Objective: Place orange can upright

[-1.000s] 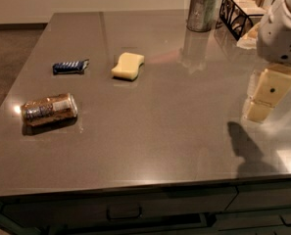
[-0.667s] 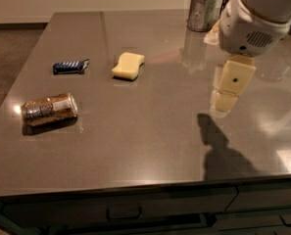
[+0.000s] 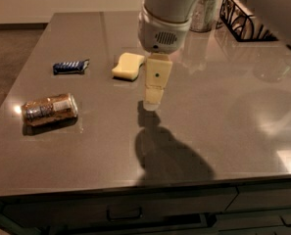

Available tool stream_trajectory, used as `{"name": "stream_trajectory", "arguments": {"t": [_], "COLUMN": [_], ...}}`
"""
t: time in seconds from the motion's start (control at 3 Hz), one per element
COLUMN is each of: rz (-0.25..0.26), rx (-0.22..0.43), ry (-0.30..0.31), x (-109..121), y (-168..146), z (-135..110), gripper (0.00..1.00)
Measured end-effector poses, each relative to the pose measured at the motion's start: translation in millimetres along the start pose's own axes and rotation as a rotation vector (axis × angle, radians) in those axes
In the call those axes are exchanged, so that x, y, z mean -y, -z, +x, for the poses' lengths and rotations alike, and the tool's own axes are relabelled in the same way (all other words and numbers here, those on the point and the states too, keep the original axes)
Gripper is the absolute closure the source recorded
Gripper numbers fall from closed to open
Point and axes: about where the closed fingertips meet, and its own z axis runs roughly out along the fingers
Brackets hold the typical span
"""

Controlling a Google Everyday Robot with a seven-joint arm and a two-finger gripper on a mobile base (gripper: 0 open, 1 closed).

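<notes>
Tracking gripper [image 3: 153, 100]: sat at far right of table [image 3: 223, 131] 1 s ago, swept left since, now hangs over mid-table, tip down, just right of sponge [image 3: 128, 66]. Carries nothing visible; released or clenched, cannot tell. Reads as approach phase only, closing on target, no contact yet.

Locating can [image 3: 49, 109]: lying on its side near left front edge, silver top facing right, well apart from gripper. Not moved across the 3 views. Task not started on it; still needs reach, grasp and tipping upright.

Noting 3 other items: wrapper [image 3: 70, 66] behind can, near but not touching; cup [image 3: 204, 13] and wire basket [image 3: 243, 21] at far back right, out of play.

Checking path from gripper to can: bare tabletop between, nothing blocking. Sponge beside route, probably missed. Likely to roll if nudged sideways.
</notes>
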Motion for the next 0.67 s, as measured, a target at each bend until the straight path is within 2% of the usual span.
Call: {"name": "stream_trajectory", "arguments": {"t": [0.33,0.67], "rz": [-0.004,-0.026], "rx": [-0.019,-0.055], "ry": [0.063,0.141], "x": [7,10], "y": [-24,-54], "z": [-49,-109], "gripper": [0.0,0.0]}}
